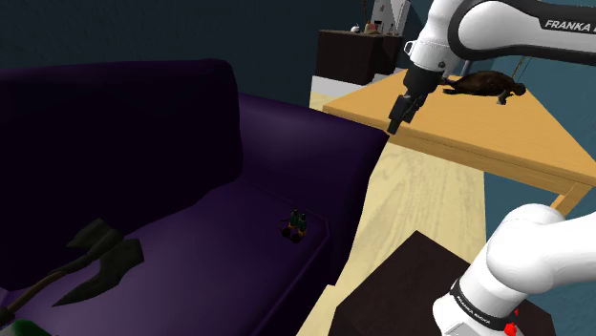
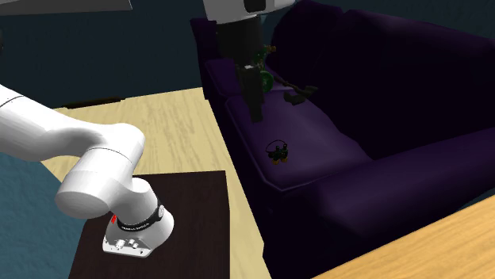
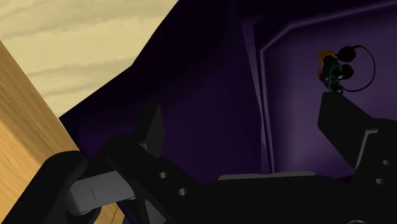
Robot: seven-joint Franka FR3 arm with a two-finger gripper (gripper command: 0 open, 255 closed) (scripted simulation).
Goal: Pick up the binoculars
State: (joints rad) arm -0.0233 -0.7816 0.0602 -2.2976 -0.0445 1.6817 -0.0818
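Purple sofa (image 1: 172,124), pale wood floor (image 1: 420,205), wooden table (image 1: 506,134)

Can't resolve detail on the binoculars (image 3: 336,69), tiny and well ahead of the hand (image 3: 245,109); possibly losing their lower end behind one fingertip (image 3: 343,118). Can't identify the dark leafy thing (image 1: 95,262) on the sofa (image 1: 191,239), far beyond the hand and cut by the picture edge. Can't see the dark figure (image 1: 487,84) on the table beside the hand in the wrist view, out of frame.
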